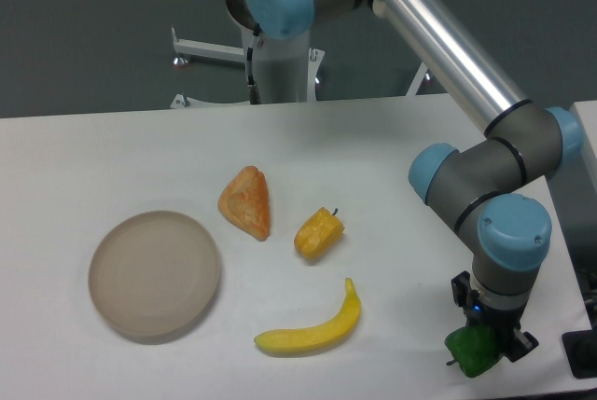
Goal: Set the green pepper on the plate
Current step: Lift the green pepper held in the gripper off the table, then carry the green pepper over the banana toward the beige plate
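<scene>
The green pepper (474, 351) is glossy bright green and appears at the front right of the white table, right under my gripper. The gripper points straight down and its dark fingers stand on either side of the pepper; the wrist hides the jaws, so I cannot tell whether they press on it. Nor can I tell whether the pepper is at the table top or above it. The plate (155, 275), round and beige-tan, lies bare at the front left, far from the gripper.
A yellow banana (312, 330) lies at the front centre. A yellow-orange pepper (318, 233) and an orange wedge-shaped pastry (247, 201) lie between plate and gripper. The table's right edge is close to the gripper, with a dark object (580, 353) beyond it.
</scene>
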### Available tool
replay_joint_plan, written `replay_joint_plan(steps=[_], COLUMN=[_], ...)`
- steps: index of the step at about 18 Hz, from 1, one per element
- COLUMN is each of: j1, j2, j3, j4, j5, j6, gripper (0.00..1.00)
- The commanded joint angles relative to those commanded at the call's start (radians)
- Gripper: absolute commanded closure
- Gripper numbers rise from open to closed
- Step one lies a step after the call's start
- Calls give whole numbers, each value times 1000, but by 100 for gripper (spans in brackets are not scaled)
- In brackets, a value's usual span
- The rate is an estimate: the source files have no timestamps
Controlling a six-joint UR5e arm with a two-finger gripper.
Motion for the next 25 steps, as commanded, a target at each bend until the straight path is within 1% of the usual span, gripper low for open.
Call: replay_joint_plan(steps=[7, 8, 9, 11, 12, 16, 19, 21, 24, 25], j1=[0, -2, -3, -6, -20, -52, -103, -139, -201, -222], j2=[15, 23, 37, 78, 95, 182, 247, 293, 369, 392], j3=[-8, -12, -30, -86, -106, -219, -293, -345, -449, -474], j4=[-8, -12, -14, -14, -14, -20, -21, -21, -18, -20], j5=[-3, -9, -14, -20, -20, -49, -81, -86, -113, -118], j6=[-14, -17, -20, -25, -35, -116, -239, -296, -418, -449], gripper=[64, 64, 64, 64, 64, 64, 64, 64, 64, 64])
